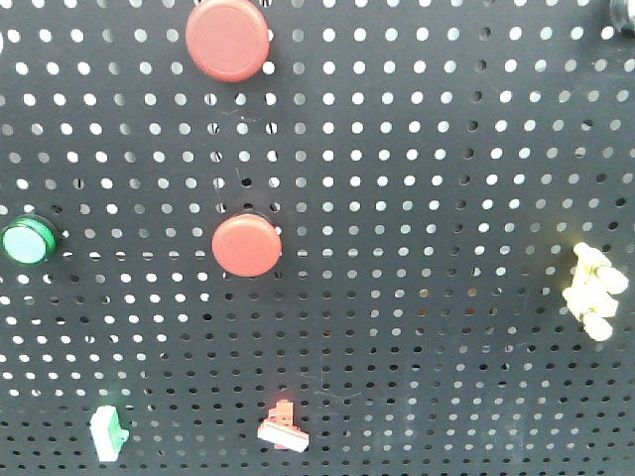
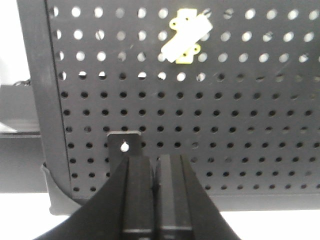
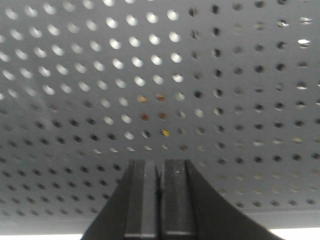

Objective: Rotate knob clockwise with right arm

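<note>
A black perforated panel (image 1: 417, 198) fills the front view. A dark round part (image 1: 623, 14) shows at its top right corner, cut off by the frame edge; I cannot tell whether it is the knob. No knob shows in either wrist view. My right gripper (image 3: 160, 164) is shut and empty, pointing at a bare stretch of the panel (image 3: 225, 100). My left gripper (image 2: 155, 161) is shut and empty, low in front of the panel (image 2: 225, 125), near its left edge. Neither gripper shows in the front view.
On the panel are a large red button (image 1: 228, 40), a smaller red button (image 1: 247, 245), a green button (image 1: 27, 243), a green switch (image 1: 107, 433), a red switch (image 1: 284, 426) and a yellow-white switch (image 1: 593, 292). A yellow-white switch (image 2: 186, 37) and a small black bracket (image 2: 124, 140) show in the left wrist view.
</note>
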`<state>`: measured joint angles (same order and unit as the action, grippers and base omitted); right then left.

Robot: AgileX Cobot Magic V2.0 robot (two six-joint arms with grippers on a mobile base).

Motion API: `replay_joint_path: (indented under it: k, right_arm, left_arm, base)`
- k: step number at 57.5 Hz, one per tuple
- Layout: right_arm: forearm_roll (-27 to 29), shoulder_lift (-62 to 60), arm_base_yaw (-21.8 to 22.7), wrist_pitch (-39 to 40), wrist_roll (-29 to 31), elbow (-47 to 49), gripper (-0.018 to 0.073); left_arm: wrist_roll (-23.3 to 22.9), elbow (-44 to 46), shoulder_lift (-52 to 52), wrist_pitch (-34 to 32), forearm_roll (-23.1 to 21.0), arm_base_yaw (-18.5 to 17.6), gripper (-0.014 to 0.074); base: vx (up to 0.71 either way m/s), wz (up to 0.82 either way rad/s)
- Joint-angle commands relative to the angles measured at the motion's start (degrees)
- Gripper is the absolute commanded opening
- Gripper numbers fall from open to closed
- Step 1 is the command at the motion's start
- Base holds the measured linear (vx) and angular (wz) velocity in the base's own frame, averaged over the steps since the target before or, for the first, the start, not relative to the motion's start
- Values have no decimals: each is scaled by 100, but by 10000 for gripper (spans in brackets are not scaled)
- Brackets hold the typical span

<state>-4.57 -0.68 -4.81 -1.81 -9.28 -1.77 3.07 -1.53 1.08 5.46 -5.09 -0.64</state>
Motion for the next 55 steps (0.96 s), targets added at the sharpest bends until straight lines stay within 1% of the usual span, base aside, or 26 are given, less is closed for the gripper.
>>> replay_joint_path:
  k: [1, 55]
  right_arm:
    - [10, -67, 31, 418, 160, -32, -8]
    - [5, -67, 31, 410, 137, -32, -6]
  left_arm:
    - [-11, -65, 60, -490, -19, -11, -6]
    - [-11, -65, 60, -490, -19, -11, -6]
  base:
    - [0, 0]
    - [0, 0]
